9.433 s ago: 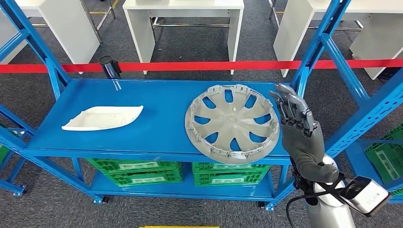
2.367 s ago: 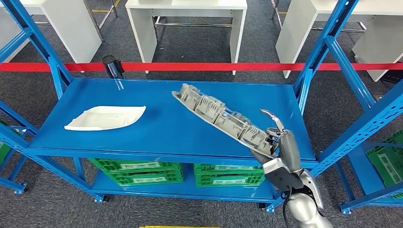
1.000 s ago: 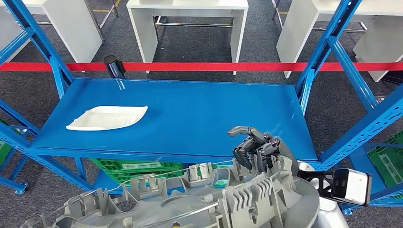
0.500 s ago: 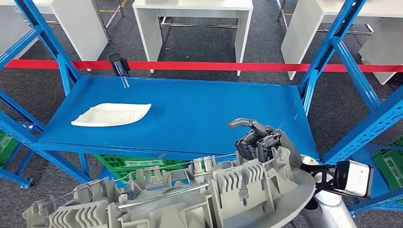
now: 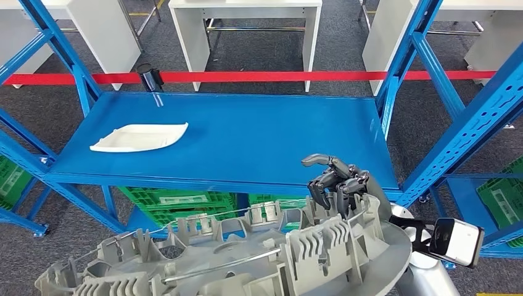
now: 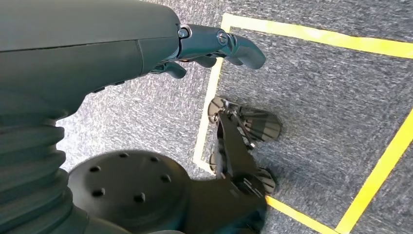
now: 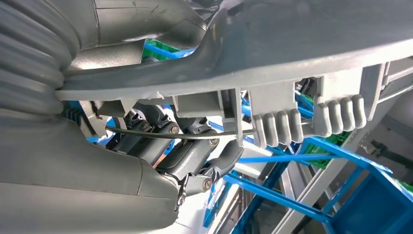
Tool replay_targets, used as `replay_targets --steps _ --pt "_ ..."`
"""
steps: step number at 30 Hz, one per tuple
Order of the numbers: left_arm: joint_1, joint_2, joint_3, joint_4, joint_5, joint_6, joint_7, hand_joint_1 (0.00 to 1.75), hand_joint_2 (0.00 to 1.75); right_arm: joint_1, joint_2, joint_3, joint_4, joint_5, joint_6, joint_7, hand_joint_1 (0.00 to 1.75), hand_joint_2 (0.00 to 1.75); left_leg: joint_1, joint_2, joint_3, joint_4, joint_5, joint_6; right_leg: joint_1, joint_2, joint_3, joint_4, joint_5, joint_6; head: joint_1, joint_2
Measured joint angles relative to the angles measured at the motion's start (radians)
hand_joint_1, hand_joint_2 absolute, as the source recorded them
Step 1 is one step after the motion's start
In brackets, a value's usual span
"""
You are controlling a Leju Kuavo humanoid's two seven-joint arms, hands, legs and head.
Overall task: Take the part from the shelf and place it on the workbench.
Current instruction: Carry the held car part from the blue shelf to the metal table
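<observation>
A grey wheel cover hangs low and close in the head view, inner ribbed side up, off the blue shelf. My right hand grips its rim at the right, fingers curled over the edge. The right wrist view shows the same rim with my dark fingers hooked under it and the thumb pressed on top. A white curved part lies at the shelf's left. My left hand hangs over the carpet, fingers extended, holding nothing.
Green crates sit under the shelf, and another crate stands at the right. Blue slanted shelf posts rise on the right. A red barrier tape and white tables lie beyond. Yellow floor lines cross the carpet.
My right hand took the wheel cover off the shelf, tilted it and drew it close to my body. In the last second the camera has shifted; the grip is unchanged.
</observation>
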Motion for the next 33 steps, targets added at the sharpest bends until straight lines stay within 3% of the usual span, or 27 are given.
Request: replay_targets --steps 2,4,5,7,9,10,11,12,14,16,19,20,22,24,25,26,27,29,31,33 --pt "-0.001 0.003 0.000 0.000 0.000 0.004 0.004 0.00 1.75 -0.001 0.000 -0.004 0.000 -0.007 0.007 0.000 1.75 1.75 -0.006 0.000 0.029 -0.051 -0.002 0.009 0.000 -0.002 -0.002 -0.002 0.010 0.012 -0.001 0.000" --pt "0.000 0.006 0.001 0.000 0.000 0.007 0.007 0.00 1.75 -0.001 -0.004 -0.013 0.000 -0.014 0.010 0.001 1.75 1.75 -0.005 0.001 0.020 -0.056 0.010 0.022 -0.001 -0.001 -0.005 -0.001 0.015 0.024 -0.002 0.000" --pt "0.000 0.008 0.002 0.000 0.000 0.007 0.010 0.00 1.75 -0.002 -0.007 -0.018 0.000 -0.017 0.010 0.002 1.75 1.75 -0.003 0.003 0.015 -0.059 0.017 0.030 -0.001 0.001 -0.010 0.008 0.005 0.029 -0.001 0.000" --pt "0.000 0.012 0.004 -0.001 -0.005 0.005 0.015 0.00 1.75 -0.003 -0.015 -0.033 0.001 -0.021 0.006 0.008 1.75 1.75 0.001 0.006 -0.001 -0.063 0.035 0.044 -0.003 0.005 -0.039 0.083 -0.065 0.037 0.006 0.000" --pt "0.000 0.017 0.005 -0.001 -0.012 0.000 0.020 0.00 1.75 0.000 -0.022 -0.043 0.001 -0.019 0.001 0.014 1.75 1.75 0.000 0.006 -0.026 -0.059 0.052 0.050 -0.003 0.006 -0.080 0.208 -0.147 0.043 0.011 0.000" --pt "0.001 0.019 0.005 -0.001 -0.015 -0.002 0.022 0.00 1.75 0.002 -0.024 -0.047 0.001 -0.018 0.001 0.016 1.75 1.75 -0.001 0.006 -0.039 -0.056 0.059 0.050 -0.003 0.006 -0.089 0.252 -0.163 0.045 0.012 0.000" --pt "0.001 0.021 0.005 -0.001 -0.018 -0.002 0.024 0.00 1.75 0.003 -0.027 -0.048 0.001 -0.017 0.003 0.014 1.75 1.75 -0.001 0.006 -0.053 -0.052 0.066 0.049 -0.003 0.006 -0.083 0.265 -0.158 0.046 0.012 0.000" --pt "0.001 0.021 0.005 -0.001 -0.020 -0.003 0.026 0.00 1.75 0.004 -0.029 -0.048 0.001 -0.017 0.006 0.012 1.75 1.75 0.000 0.006 -0.065 -0.047 0.072 0.047 -0.003 0.006 -0.058 0.240 -0.135 0.046 0.013 0.000" --pt "0.001 0.023 0.005 -0.002 -0.022 -0.003 0.031 0.00 1.75 0.002 -0.031 -0.048 0.001 -0.018 0.013 0.007 1.75 1.75 0.000 0.005 -0.087 -0.035 0.082 0.040 -0.003 0.006 0.033 0.110 -0.091 0.042 0.014 0.000" --pt "0.001 0.025 0.005 -0.002 -0.023 -0.003 0.035 0.00 1.75 0.001 -0.032 -0.048 0.001 -0.019 0.017 0.003 1.75 1.75 -0.002 0.004 -0.100 -0.026 0.092 0.029 0.001 0.008 0.093 0.011 -0.080 0.033 0.014 0.000" --pt "0.001 0.029 0.005 -0.002 -0.023 -0.003 0.037 0.00 1.75 0.001 -0.032 -0.048 0.001 -0.021 0.022 0.000 1.75 1.75 -0.002 0.002 -0.106 -0.027 0.109 0.009 0.004 0.010 0.087 -0.008 -0.070 0.011 0.014 0.000" --pt "0.002 0.030 0.005 -0.002 -0.023 -0.003 0.037 0.00 1.75 0.000 -0.032 -0.048 0.001 -0.021 0.023 0.000 1.75 1.75 -0.001 0.002 -0.111 -0.022 0.101 0.003 0.002 0.008 0.080 -0.010 -0.061 0.003 0.013 0.000" --pt "0.003 0.031 0.005 -0.001 -0.023 -0.003 0.037 0.00 1.75 -0.001 -0.032 -0.048 0.001 -0.021 0.024 0.000 1.75 1.75 0.003 0.003 -0.134 0.039 0.033 -0.008 -0.001 0.005 0.061 -0.013 -0.040 -0.010 0.009 0.000" --pt "0.002 0.032 0.005 -0.001 -0.023 -0.003 0.037 0.00 1.75 -0.001 -0.032 -0.048 0.001 -0.022 0.024 -0.001 1.75 1.75 0.004 0.003 -0.168 0.168 -0.061 -0.017 -0.001 0.004 0.034 -0.012 -0.019 -0.014 0.003 0.000" --pt "0.002 0.032 0.005 -0.001 -0.023 -0.002 0.037 0.00 1.75 -0.001 -0.032 -0.048 0.001 -0.022 0.024 0.000 1.75 1.75 0.005 0.003 -0.177 0.223 -0.084 -0.020 -0.001 0.003 0.020 -0.011 -0.008 -0.013 0.001 0.000" --pt "0.002 0.033 0.005 -0.001 -0.023 -0.002 0.037 0.00 1.75 -0.001 -0.032 -0.048 0.001 -0.022 0.024 0.000 1.75 1.75 0.005 0.003 -0.172 0.252 -0.084 -0.020 0.000 0.002 0.006 -0.010 0.002 -0.011 0.000 0.000" --pt "0.001 0.033 0.005 -0.001 -0.023 -0.002 0.037 0.00 1.75 -0.001 -0.033 -0.048 0.001 -0.022 0.025 0.000 1.75 1.75 0.005 0.003 -0.150 0.243 -0.064 -0.020 0.000 0.002 -0.007 -0.009 0.011 -0.009 0.000 0.000" --pt "0.001 0.034 0.005 -0.001 -0.023 -0.002 0.037 0.00 1.75 -0.001 -0.033 -0.048 0.001 -0.024 0.027 0.000 1.75 1.75 0.004 0.003 -0.056 0.127 -0.020 -0.013 0.000 0.001 -0.029 -0.006 0.028 -0.003 -0.002 0.000" --pt "-0.001 0.035 0.005 -0.003 -0.027 -0.001 0.035 0.00 1.75 -0.003 -0.032 -0.048 0.001 -0.030 0.029 0.004 1.75 1.75 0.000 0.002 0.037 -0.014 -0.019 -0.001 0.002 0.000 -0.041 -0.003 0.044 0.007 -0.002 0.000" --pt "-0.002 0.035 0.005 -0.004 -0.032 0.001 0.033 0.00 1.75 -0.003 -0.031 -0.047 0.001 -0.029 0.024 0.010 1.75 1.75 -0.006 0.001 0.061 -0.065 -0.027 0.013 0.002 -0.002 -0.043 -0.007 0.060 0.019 -0.002 0.000"
